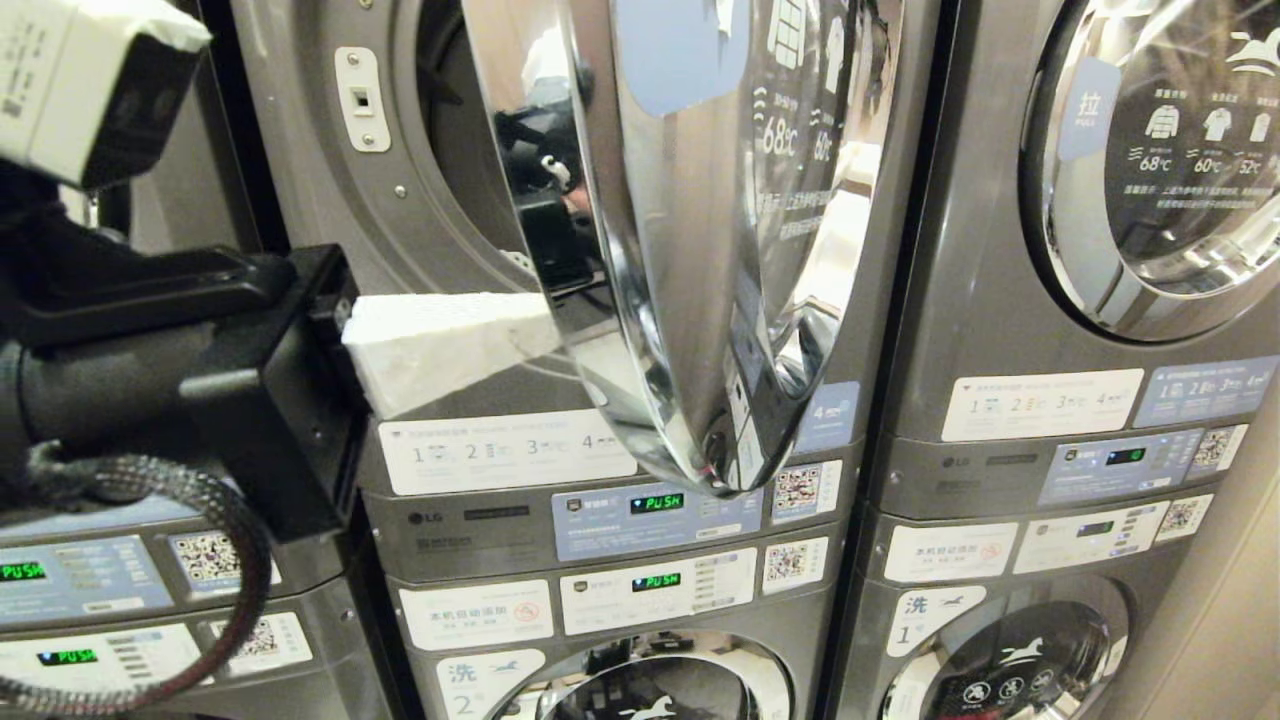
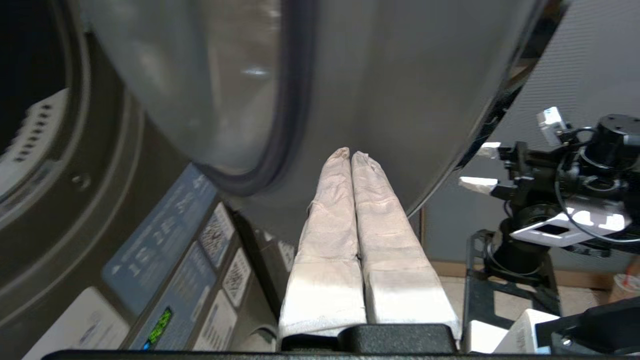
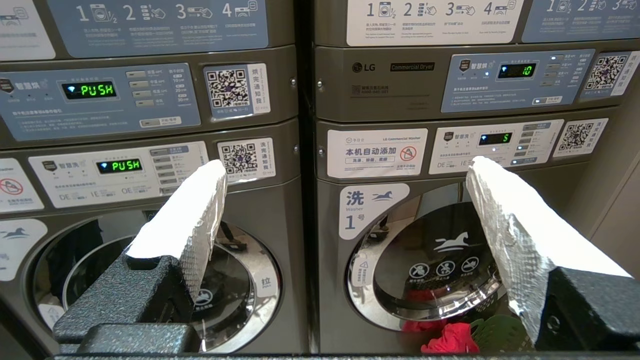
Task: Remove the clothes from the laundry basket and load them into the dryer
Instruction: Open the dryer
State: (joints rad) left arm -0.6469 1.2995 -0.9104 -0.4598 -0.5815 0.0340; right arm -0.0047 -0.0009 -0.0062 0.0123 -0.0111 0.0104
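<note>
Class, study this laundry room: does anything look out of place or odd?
One dryer door hangs swung open, unlike the shut door beside it. The left gripper, fingers together and empty, is at its inner face. Nothing looks spilled or damaged.

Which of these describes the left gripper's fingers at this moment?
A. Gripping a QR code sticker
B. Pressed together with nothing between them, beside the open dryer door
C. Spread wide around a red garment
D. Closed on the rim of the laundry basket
B: in the left wrist view the left gripper has its two white padded fingers lying flat against each other, holding nothing, next to the dryer door.
</note>
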